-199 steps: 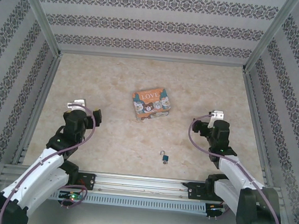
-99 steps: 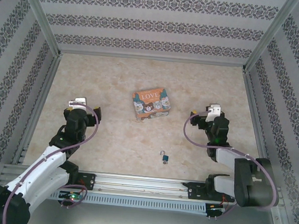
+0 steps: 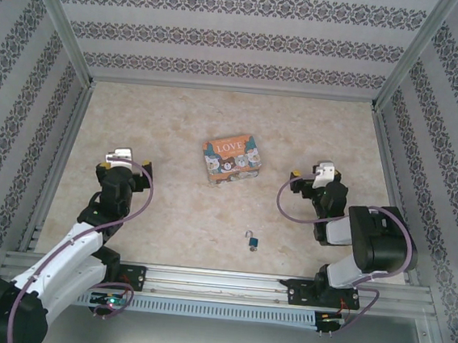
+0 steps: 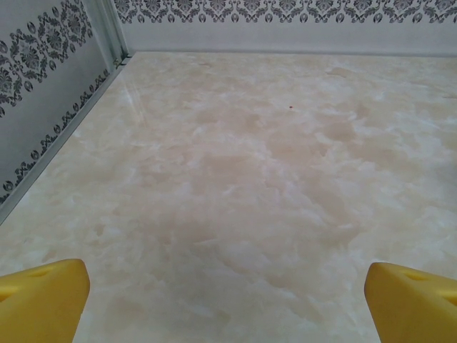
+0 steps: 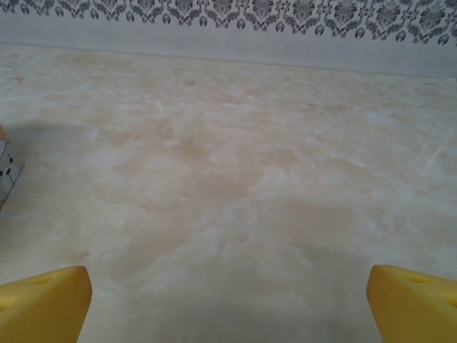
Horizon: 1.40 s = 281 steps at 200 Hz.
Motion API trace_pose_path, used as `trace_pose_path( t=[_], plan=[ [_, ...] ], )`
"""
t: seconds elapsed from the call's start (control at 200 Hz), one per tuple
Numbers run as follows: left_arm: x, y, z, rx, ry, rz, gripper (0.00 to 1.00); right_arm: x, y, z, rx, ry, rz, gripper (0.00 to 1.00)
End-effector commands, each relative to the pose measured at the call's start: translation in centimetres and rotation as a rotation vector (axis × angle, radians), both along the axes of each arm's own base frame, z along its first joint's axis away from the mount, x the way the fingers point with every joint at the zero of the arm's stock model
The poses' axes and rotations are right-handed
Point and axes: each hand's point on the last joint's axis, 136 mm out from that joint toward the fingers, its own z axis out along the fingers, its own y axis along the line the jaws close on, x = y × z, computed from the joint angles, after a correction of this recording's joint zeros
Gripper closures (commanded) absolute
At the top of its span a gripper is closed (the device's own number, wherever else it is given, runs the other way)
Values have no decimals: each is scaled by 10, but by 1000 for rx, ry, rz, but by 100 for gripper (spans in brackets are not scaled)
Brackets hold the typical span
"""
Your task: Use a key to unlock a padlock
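Blue-teal tiny padlock (image 3: 252, 241) with a silvery shackle lies on the beige marbled tabletop (image 3: 160, 124); left gripper (image 4: 228, 304) and right gripper (image 5: 228, 304) both spread wide.

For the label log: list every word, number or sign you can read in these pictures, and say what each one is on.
"LOVE": on the top of the orange box, above its cartoon animals.
Any other print on the box: too small to read.
Padlock: too small to tell whether it has any marking.
Walls: ornamental bands only, no text.
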Motion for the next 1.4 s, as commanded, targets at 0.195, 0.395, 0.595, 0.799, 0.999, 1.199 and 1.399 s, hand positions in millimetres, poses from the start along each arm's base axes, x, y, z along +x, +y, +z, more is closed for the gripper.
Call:
trace_pose_path(
  t=[0.195,0.395,0.595,0.799,0.999,1.199,1.399],
  plan=[
    [10,16,-4,27,-56,64,1,34,-22,19,95,28,-58,1],
    [26,22,-12,12,-91,62,1,34,-22,19,93,26,-58,1],
    [50,27,-17,-2,-143,36,1,34,-22,19,93,27,-59,1],
    [65,32,-26,-25,-219,-3,1,34,-22,19,92,27,-59,2],
    [69,34,-47,-66,-252,-39,1,34,-22,18,93,28,-60,2],
    [80,33,-56,-88,-205,-66,1,34,-22,19,91,28,-62,1],
    [98,23,-63,-96,-105,-131,1,35,-23,18,87,31,-66,2]
  ],
)
